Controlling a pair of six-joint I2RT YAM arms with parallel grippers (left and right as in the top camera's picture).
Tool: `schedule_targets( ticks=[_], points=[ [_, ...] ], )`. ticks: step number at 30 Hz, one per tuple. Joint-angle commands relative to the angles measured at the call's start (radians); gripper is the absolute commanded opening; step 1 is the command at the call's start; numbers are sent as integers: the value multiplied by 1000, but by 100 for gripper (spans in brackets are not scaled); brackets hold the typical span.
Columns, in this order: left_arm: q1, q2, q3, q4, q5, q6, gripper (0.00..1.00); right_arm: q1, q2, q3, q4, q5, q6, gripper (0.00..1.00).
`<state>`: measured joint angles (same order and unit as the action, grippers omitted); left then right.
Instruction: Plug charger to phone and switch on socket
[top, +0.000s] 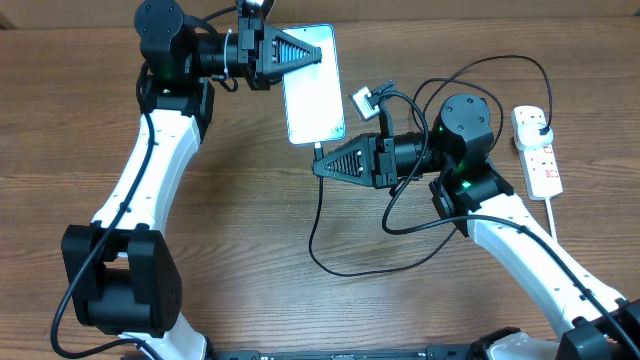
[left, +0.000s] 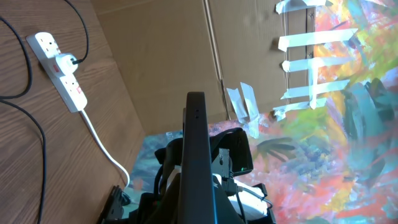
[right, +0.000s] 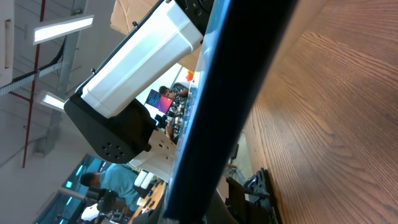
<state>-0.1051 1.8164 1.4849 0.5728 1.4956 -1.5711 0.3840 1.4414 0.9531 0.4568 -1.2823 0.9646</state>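
The phone, light screen up, is held high over the table's far middle. My left gripper is shut on its far end. In the left wrist view the phone shows as a dark edge-on bar. My right gripper is at the phone's near end, shut on the charger's connector tip, which touches the phone's bottom edge. The phone's edge fills the right wrist view. The black charger cable loops across the table to a white plug in the white socket, which also shows in the left wrist view.
My right wrist camera is right of the phone. Black cable loops arch over the right arm. The socket's thick white cord runs toward the table's edge. A cardboard wall stands behind the table.
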Motion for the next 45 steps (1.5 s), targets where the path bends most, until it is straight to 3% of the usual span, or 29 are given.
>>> schedule_targets(
  ticks=[1, 45],
  points=[
    [-10, -5, 12, 8, 23, 19, 4, -16, 1, 2, 10, 29, 0, 4],
    [-37, -5, 12, 8, 84, 49, 4, -26, 1, 2, 36, 103, -3, 4]
  ],
)
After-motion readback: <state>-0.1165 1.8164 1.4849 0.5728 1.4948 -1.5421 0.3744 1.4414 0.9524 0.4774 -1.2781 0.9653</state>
